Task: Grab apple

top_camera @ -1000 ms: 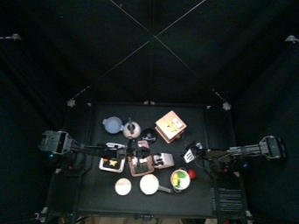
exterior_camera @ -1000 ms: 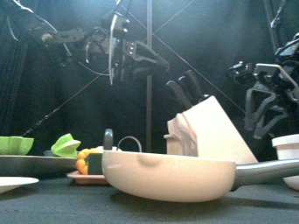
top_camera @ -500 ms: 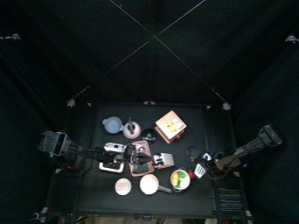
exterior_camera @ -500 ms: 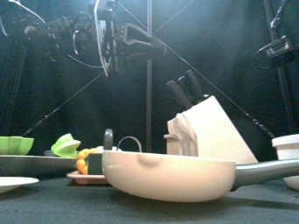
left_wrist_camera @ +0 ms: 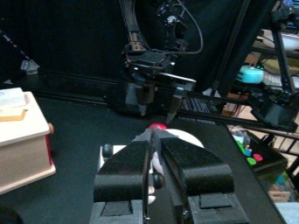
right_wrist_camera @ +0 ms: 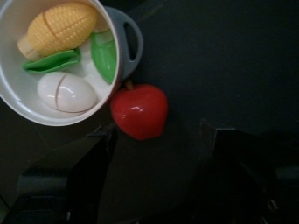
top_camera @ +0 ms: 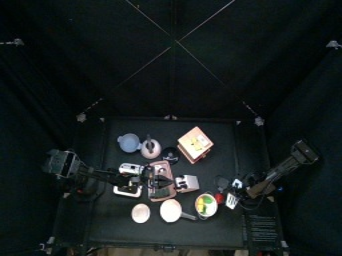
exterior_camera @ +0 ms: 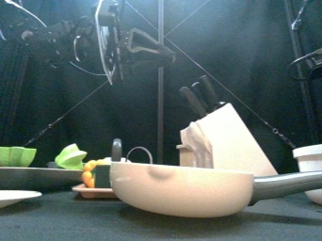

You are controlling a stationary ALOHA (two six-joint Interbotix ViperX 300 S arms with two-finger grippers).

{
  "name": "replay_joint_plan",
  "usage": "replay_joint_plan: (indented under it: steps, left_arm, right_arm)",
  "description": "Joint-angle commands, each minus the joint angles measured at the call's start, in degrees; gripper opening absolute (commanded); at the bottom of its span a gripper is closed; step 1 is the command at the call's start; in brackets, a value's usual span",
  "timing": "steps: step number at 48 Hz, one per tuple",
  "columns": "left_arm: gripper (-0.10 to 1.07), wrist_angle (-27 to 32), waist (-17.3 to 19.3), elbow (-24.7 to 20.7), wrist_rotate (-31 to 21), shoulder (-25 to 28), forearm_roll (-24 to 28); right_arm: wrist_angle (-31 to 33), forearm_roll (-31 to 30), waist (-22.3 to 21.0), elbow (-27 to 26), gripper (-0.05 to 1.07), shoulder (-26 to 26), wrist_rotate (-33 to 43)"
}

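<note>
Near front-right corner of table (top_camera: 107,228): apple (right_wrist_camera: 140,109) lying on black surface, touching rim of white bowl (right_wrist_camera: 24,112). Bowl holding corn (right_wrist_camera: 55,27), green leaf pieces (right_wrist_camera: 104,56) and pale egg-like piece (right_wrist_camera: 66,92). Right gripper (right_wrist_camera: 152,188) poised above apple, jaws spread wide either side at frame bottom, holding nothing, not touching fruit. Same apple seen from above as small red spot (top_camera: 218,199) just right of bowl (top_camera: 205,205), right arm coming in from right edge. Left gripper (left_wrist_camera: 151,173) near left-middle of table, jaws nearly closed, narrow slit between, nothing gripped.
</note>
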Motion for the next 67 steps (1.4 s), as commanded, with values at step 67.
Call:
replay_joint_plan:
  steps: [67]
  left_arm:
    - [0.55, -0.4, -0.1, 1.9, 0.1, -3.7, 0.1]
  right_arm:
    - [-12.1, -5.1, -0.4, 2.6, 0.84, 10.5, 0.2]
